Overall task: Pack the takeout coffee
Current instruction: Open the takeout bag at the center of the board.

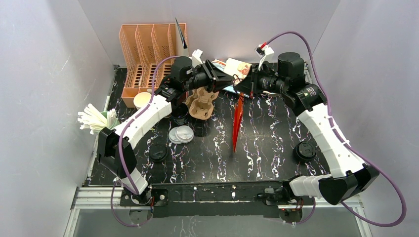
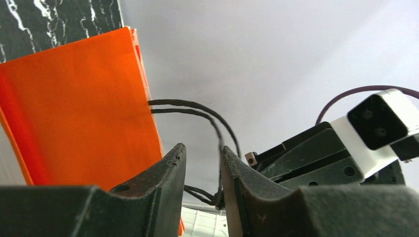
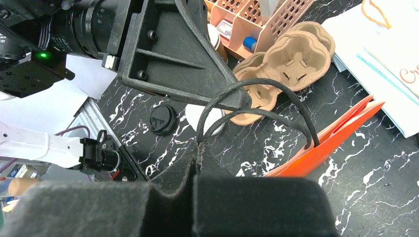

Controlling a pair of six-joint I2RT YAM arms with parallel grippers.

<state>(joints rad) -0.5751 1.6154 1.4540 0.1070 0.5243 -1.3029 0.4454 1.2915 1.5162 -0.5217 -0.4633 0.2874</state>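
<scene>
Right end effector (image 3: 197, 148) is pinching the orange bag (image 2: 79, 108) by its handle; left end effector (image 2: 203, 165) is gaping; flimsy takeout coffee (image 1: 143, 100) is likely needing a gentle mid-wall hold.

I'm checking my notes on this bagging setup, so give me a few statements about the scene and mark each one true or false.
1. The right end effector is shut on the black cord handle of the orange bag. True.
2. The orange bag lies flat on the table. False: it is held up by its handles between the two arms.
3. The pulp cup carrier is full of cups. False: the wells that show are empty.
4. A black lid lies on the table near the right arm. True.
5. The slotted rack at the back is blue. False: it is peach-orange.
</scene>
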